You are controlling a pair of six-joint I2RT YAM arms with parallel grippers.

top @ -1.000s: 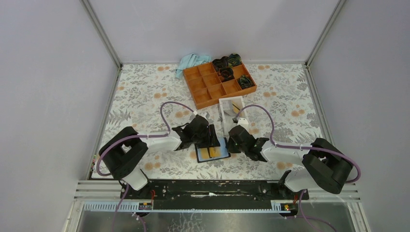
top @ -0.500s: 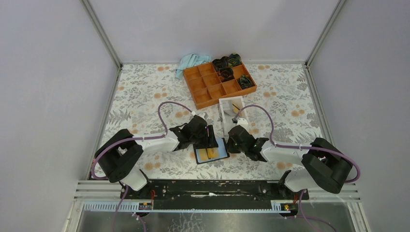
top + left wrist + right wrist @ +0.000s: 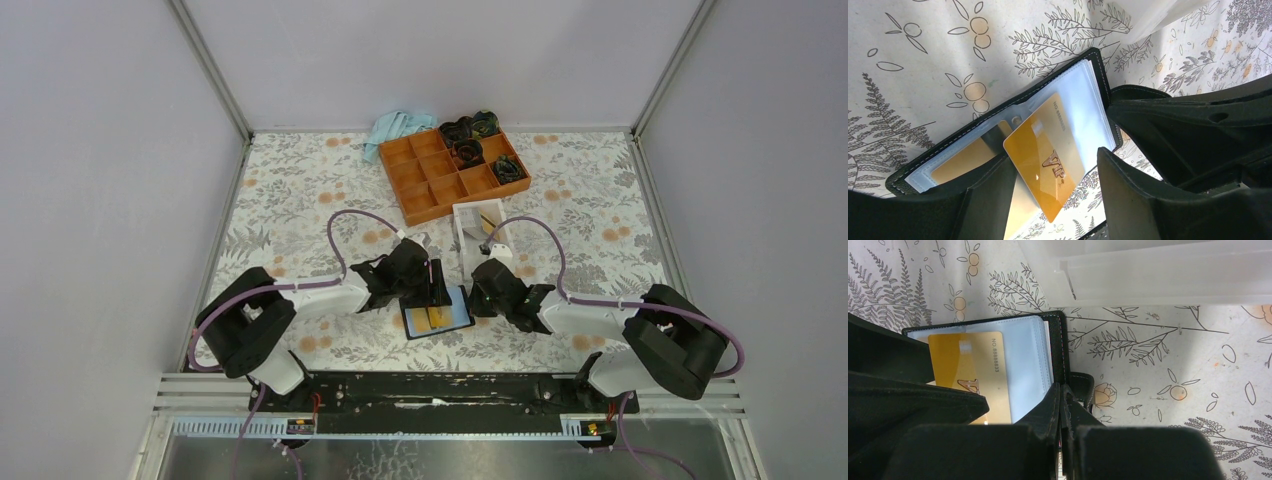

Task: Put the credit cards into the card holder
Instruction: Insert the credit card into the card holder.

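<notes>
The holder (image 3: pixel 1082 107) lies opened flat on the table (image 3: pixel 908 60), clear sleeves up, between the two grippers. One card (image 3: pixel 1045 157) rests askew on the sleeves, a corner past the holder's edge and not seated in a pocket. A second card (image 3: pixel 960 160) shows under the plastic beside it, apparently already pocketed.

The left gripper (image 3: pixel 1054 159) hangs over the loose card, fingers well apart on either side and gripping nothing. In my judgement it has room to push or re-grip the card.

The right gripper (image 3: pixel 1062 387) has its fingers fully together, tips down on the holder's edge by the snap tab (image 3: pixel 1082 387). This looks meant to pin the holder open and steady.

A white box (image 3: pixel 1168 270) stands just beyond the holder.
</notes>
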